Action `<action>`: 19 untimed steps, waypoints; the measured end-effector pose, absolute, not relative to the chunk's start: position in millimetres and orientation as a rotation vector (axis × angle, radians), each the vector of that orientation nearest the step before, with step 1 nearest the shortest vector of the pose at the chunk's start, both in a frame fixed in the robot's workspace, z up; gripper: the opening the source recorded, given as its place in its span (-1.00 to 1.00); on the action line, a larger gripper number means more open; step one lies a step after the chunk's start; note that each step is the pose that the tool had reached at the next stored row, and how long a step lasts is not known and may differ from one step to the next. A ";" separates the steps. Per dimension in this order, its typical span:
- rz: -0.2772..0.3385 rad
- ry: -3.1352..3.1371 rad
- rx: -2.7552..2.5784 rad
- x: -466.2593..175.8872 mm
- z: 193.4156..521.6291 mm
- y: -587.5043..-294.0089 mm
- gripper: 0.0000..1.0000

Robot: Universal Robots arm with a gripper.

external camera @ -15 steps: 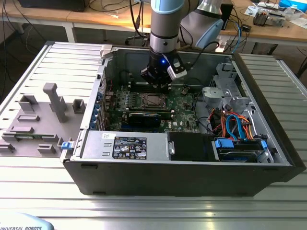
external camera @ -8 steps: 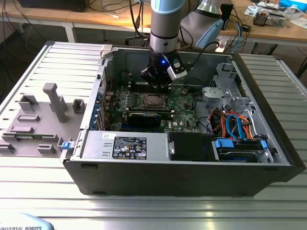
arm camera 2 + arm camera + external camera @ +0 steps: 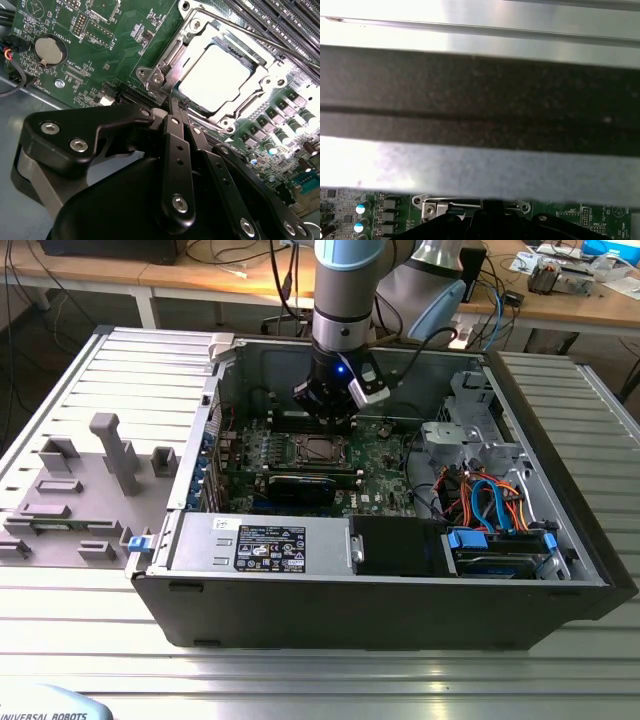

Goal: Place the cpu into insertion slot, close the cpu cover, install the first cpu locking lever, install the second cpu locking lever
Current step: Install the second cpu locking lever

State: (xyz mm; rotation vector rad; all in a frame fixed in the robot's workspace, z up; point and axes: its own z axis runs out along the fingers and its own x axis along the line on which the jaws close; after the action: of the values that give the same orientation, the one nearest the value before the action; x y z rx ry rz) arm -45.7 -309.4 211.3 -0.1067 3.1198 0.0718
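Observation:
The cpu (image 3: 215,77), with its plain silver top, lies flat in the insertion slot (image 3: 318,448) on the green motherboard. The cpu cover (image 3: 170,52), a silvery frame, lies down around it with the chip showing through its window. A thin metal lever rod (image 3: 260,34) runs along the socket's far side. My gripper (image 3: 175,106) is shut, its black fingertips together at the socket's near edge by a corner bracket, with nothing seen between them. In the exterior view the gripper (image 3: 335,420) hangs just above the socket. The first wrist view catches the socket frame (image 3: 470,206) below the case wall.
Long black memory slots (image 3: 280,20) flank the socket, and a coin battery (image 3: 49,50) sits on the board. A black graphics card (image 3: 300,485), the power supply (image 3: 265,540) and blue and orange cables (image 3: 490,500) crowd the case. A grey fixture (image 3: 90,480) lies outside at the exterior view's left.

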 end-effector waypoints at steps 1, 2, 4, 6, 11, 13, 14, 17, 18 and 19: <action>0.072 3.120 -0.107 -45.7 211.3 -309.5 -0.79; 0.072 3.120 -0.107 -45.7 211.3 -309.8 -0.79; 0.072 3.120 -0.107 -45.7 211.3 -310.3 -0.79; 0.072 3.120 -0.107 -45.7 211.3 -311.1 -0.79; 0.072 3.120 -0.107 -45.7 211.2 -313.6 -0.79; 0.072 3.120 -0.107 -45.7 211.3 -313.8 -0.79; 0.072 3.120 -0.107 -45.7 211.3 -313.9 -0.79; 0.072 3.120 -0.107 -45.7 211.3 -314.0 -0.79; 0.072 3.120 -0.107 -45.7 211.3 -314.0 -0.79; 0.072 3.120 -0.107 -45.7 211.3 -314.1 -0.79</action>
State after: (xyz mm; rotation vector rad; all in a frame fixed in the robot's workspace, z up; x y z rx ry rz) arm -45.7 -314.1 211.3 -0.1068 3.1198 0.0718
